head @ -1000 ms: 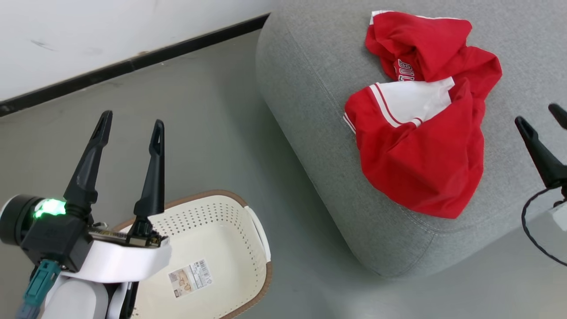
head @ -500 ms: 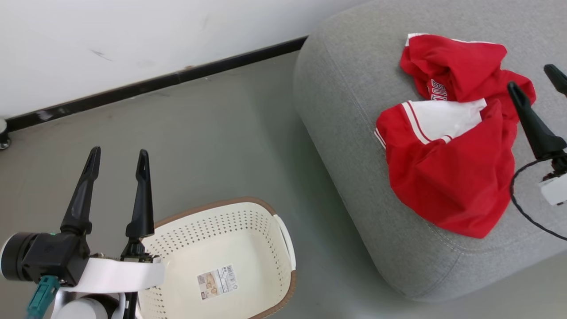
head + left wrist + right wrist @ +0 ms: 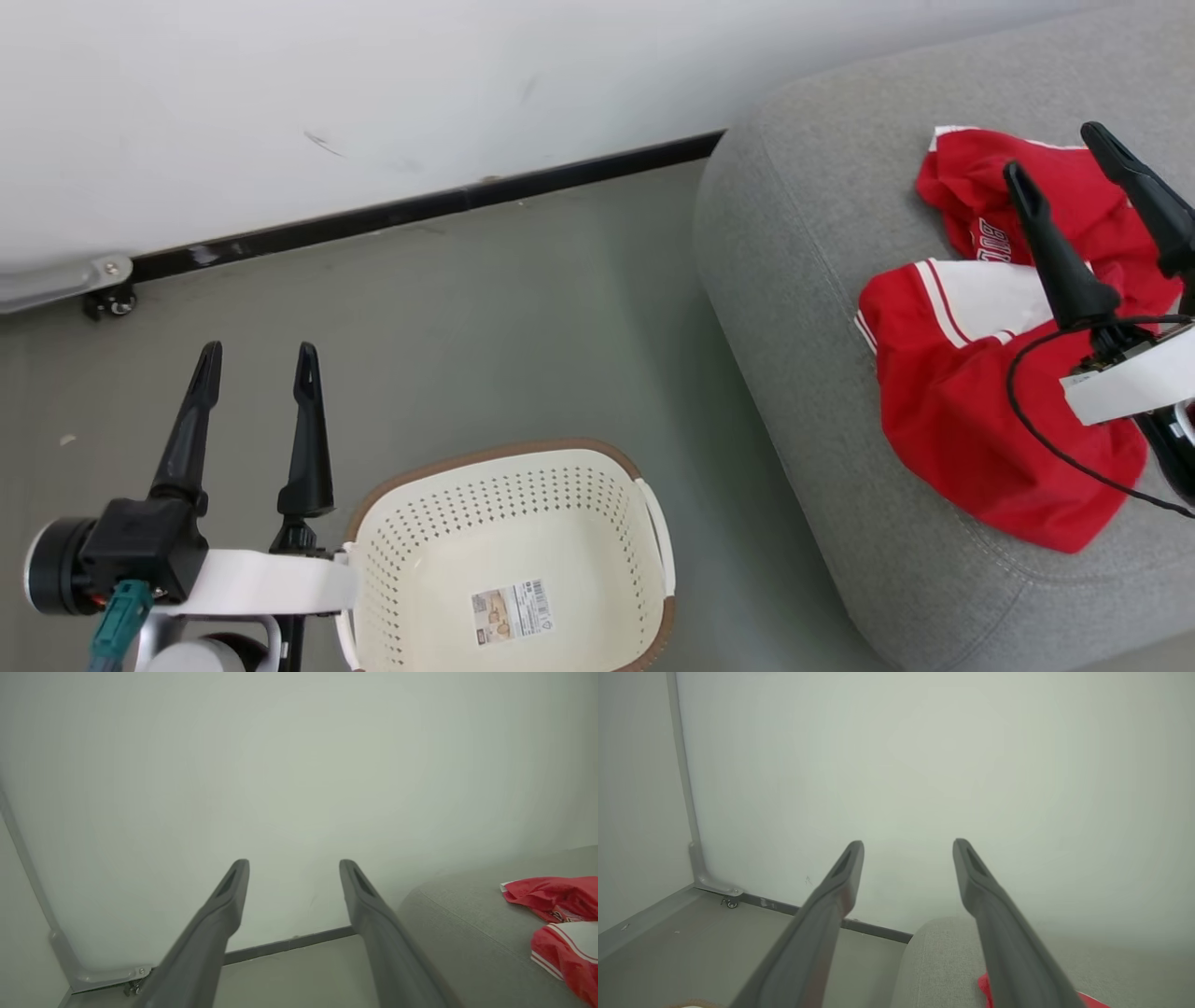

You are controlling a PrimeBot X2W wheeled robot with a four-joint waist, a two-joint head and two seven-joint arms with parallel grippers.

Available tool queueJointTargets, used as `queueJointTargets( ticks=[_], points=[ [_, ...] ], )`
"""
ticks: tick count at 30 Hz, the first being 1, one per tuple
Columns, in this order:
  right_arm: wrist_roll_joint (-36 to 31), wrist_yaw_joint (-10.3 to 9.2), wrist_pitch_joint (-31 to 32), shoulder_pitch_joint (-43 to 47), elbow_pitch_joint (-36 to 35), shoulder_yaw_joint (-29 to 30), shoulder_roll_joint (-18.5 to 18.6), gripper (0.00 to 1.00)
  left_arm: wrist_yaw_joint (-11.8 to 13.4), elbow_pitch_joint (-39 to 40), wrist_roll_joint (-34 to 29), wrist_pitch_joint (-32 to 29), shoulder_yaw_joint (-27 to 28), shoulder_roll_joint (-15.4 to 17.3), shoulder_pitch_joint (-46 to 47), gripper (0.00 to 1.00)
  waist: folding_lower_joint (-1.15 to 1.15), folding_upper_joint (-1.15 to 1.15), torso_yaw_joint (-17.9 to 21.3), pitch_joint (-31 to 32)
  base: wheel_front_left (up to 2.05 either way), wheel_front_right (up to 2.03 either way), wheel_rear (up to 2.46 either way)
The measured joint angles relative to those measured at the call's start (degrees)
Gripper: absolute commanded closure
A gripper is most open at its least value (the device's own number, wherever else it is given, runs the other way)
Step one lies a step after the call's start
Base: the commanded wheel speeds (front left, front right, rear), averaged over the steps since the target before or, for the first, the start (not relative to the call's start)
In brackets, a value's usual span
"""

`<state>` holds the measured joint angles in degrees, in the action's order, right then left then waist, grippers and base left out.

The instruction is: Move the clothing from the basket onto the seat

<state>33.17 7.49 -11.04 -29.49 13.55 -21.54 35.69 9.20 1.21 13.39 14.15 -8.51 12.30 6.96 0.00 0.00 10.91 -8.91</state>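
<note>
The red clothing point(image 3: 971, 411) with white stripes lies crumpled on the grey seat point(image 3: 794, 261) at the right; its edge also shows in the left wrist view point(image 3: 556, 896). The cream basket point(image 3: 420, 523) with a brown rim stands on the floor at the bottom, with nothing in it but a barcode label. My left gripper point(image 3: 254, 359) is open beside the basket's left rim, fingers pointing at the wall point(image 3: 294, 865). My right gripper point(image 3: 1053, 151) hangs open above the clothing, holding nothing point(image 3: 908, 847).
A white wall point(image 3: 373, 93) with a dark baseboard point(image 3: 448, 201) runs behind the grey floor point(image 3: 485, 317). A grey metal bracket with a small caster point(image 3: 110, 301) sits at the wall's foot on the left. A black cable point(image 3: 1027, 411) loops from my right wrist.
The camera has swung, shifting the seat and basket right and down in view. My right gripper now shows higher and further in over the clothing. Both grippers stay open; the clothing lies still.
</note>
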Motion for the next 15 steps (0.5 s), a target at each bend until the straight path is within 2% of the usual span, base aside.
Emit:
queueJointTargets(
  ticks=[6, 15],
  points=[
    [-3.8, 0.00, -0.8, 0.9, 0.4, 3.2, -4.4, 0.02, 0.5, -2.4, 0.6, 0.0, -0.1, -1.1, -1.3, 0.00, 0.00, 0.00, -2.2, 1.8, 0.00, 0.00, 0.00],
    [-7.0, 0.00, -1.2, 9.2, 2.3, 7.2, -12.3, 0.01, 0.5, -5.5, 1.1, 0.0, -0.9, -2.2, -2.2, 0.00, 0.00, 0.00, -5.1, 4.7, 0.00, 0.00, 0.00]
  ],
)
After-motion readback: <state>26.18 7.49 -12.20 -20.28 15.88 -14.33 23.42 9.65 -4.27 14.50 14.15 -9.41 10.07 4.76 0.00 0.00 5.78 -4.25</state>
